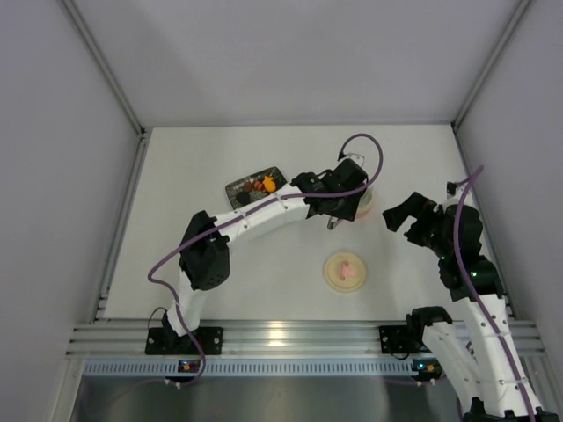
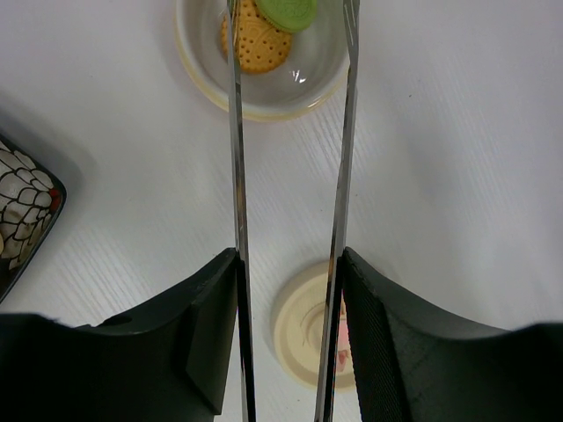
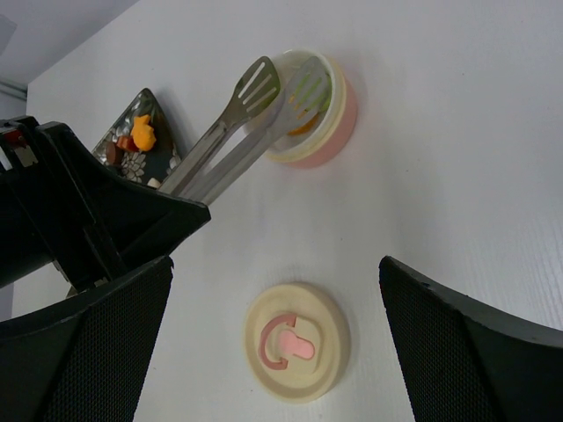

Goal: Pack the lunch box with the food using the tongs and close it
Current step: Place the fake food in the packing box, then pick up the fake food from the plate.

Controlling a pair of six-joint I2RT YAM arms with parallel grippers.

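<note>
At 12 o'clock the tongs [image 2: 236, 158] reach over the lunch box [image 2: 264, 110], clamped in the left gripper [image 2: 290, 290]. The right gripper [image 3: 274, 264] has jaws apart, empty. Maybe the green piece [image 2: 290, 10] touches a tip; withdrawal could flick it out.

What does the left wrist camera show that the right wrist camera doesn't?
Left wrist only: the dots on the cracker inside the bowl. Right wrist only: the bowl's pink side, the whole pink handle of the lid, an orange piece on the plate. Both: tongs, bowl, lid, plate corner.
</note>
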